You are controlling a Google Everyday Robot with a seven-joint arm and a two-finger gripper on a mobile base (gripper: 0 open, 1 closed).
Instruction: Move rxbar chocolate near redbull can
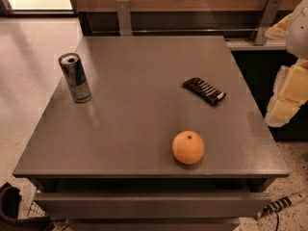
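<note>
- redbull can upright, upper left of table; label unreadable
- rxbar chocolate flat, right of centre; white lettering illegible
- gripper at right edge, holding nothing; grip state: open

On table, can left, bar right; gripper beyond right edge.

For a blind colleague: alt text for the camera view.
A flat black rxbar chocolate lies right of centre on a grey table, apart from the upright silver-blue redbull can at left. A round orange sits in front; the gripper hangs off the right edge.
</note>
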